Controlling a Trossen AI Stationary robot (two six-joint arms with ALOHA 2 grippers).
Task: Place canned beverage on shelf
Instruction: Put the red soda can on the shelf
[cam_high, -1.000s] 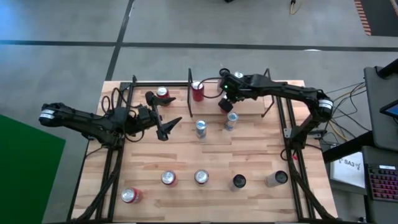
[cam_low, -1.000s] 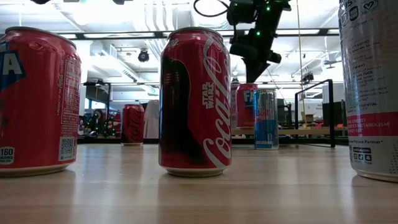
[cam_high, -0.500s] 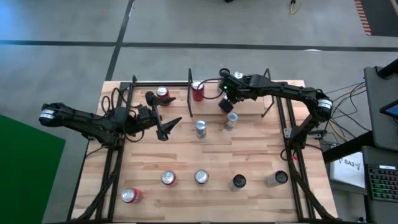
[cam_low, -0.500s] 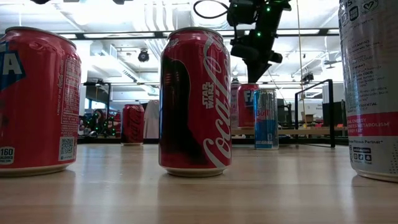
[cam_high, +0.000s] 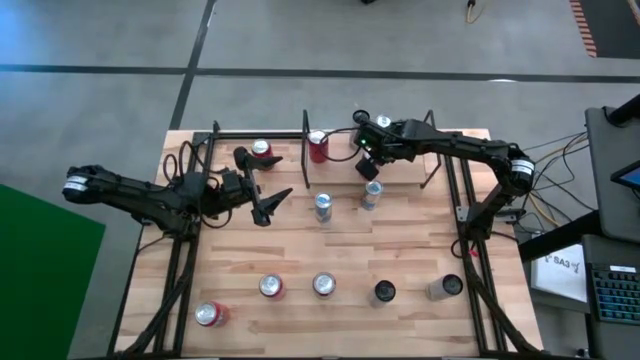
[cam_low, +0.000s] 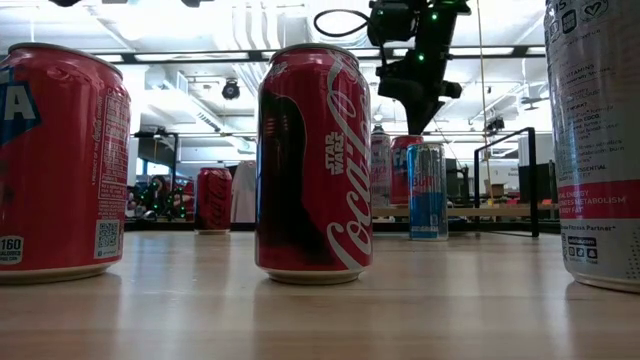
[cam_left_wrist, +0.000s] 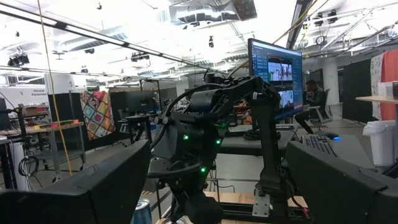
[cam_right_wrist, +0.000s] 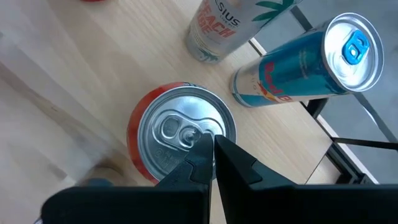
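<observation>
A: From the high view, where does the job stand?

B: The right gripper (cam_high: 369, 163), fingers pressed together and empty, hovers upper centre over the small light-wood shelf with black metal rails (cam_high: 400, 172). The left gripper (cam_high: 268, 208), fingers spread, waits centre-left.

A: And level with the table?

B: That arm hangs top centre above a blue-and-silver can (cam_low: 427, 190).

A: The right wrist camera?

B: A red can with a silver top (cam_right_wrist: 180, 140) stands on the wood right under the tips. I'd judge this one placed; next calls for lifting clear and fetching another.
</observation>
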